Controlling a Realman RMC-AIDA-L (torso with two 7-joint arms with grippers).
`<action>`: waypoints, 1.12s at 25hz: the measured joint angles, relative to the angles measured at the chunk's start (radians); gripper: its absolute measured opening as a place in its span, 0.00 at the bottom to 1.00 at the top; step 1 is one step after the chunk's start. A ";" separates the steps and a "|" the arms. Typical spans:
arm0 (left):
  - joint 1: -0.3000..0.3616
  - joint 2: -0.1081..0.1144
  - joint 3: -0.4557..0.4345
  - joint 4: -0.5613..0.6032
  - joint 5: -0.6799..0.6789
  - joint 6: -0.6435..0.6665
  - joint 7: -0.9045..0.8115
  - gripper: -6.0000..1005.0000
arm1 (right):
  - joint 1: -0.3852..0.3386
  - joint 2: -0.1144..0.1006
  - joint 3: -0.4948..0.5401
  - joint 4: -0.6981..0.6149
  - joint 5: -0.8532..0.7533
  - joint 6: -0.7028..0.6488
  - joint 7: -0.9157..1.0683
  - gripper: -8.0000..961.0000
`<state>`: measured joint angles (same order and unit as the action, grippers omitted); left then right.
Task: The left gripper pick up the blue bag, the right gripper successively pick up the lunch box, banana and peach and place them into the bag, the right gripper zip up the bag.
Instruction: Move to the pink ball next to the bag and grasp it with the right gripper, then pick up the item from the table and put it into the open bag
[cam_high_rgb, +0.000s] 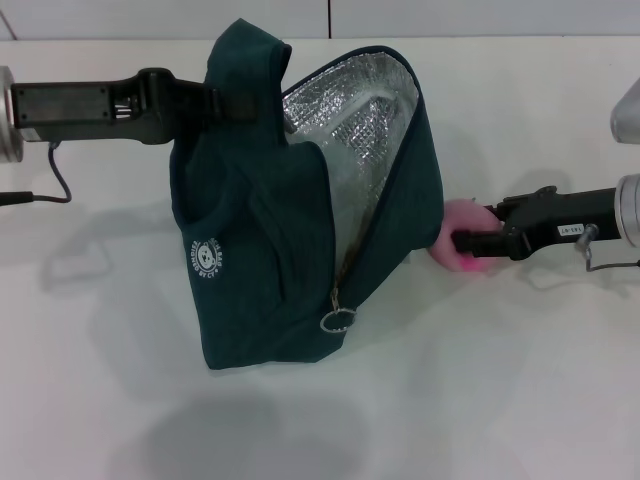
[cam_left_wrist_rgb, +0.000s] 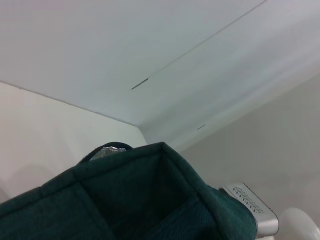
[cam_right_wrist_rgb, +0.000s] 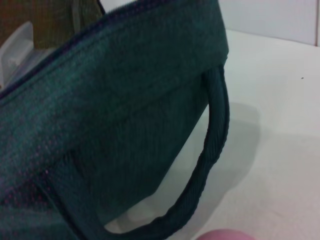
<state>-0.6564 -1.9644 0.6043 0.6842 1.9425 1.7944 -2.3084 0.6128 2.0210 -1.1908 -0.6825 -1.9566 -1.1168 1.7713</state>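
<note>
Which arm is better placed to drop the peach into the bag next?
Right. The right claw is already closing on the peach beside the blue bag, whose mouth is open. The left claw is holding the bag up by its top.

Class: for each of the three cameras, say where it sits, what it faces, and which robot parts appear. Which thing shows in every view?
Head: above, looking down at the table; left gripper holds the blue bag, right gripper is closing on the peach.
Left wrist: faces the bag's top; no fingers visible.
Right wrist: faces the bag's handle; peach at edge.
Shared: the bag.
</note>
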 joint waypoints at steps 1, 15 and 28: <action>0.000 0.000 0.000 0.000 0.000 0.000 0.002 0.11 | 0.000 0.000 -0.005 -0.001 -0.001 0.005 -0.001 0.66; -0.002 -0.001 -0.002 -0.002 0.000 -0.004 0.004 0.11 | -0.048 -0.009 0.007 -0.062 0.072 -0.003 -0.003 0.39; -0.002 0.001 -0.006 -0.002 0.000 -0.004 0.003 0.11 | -0.127 -0.014 0.327 -0.132 0.468 -0.363 -0.119 0.28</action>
<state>-0.6580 -1.9636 0.5986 0.6826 1.9424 1.7901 -2.3056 0.4856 2.0072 -0.8643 -0.8146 -1.4882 -1.4798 1.6519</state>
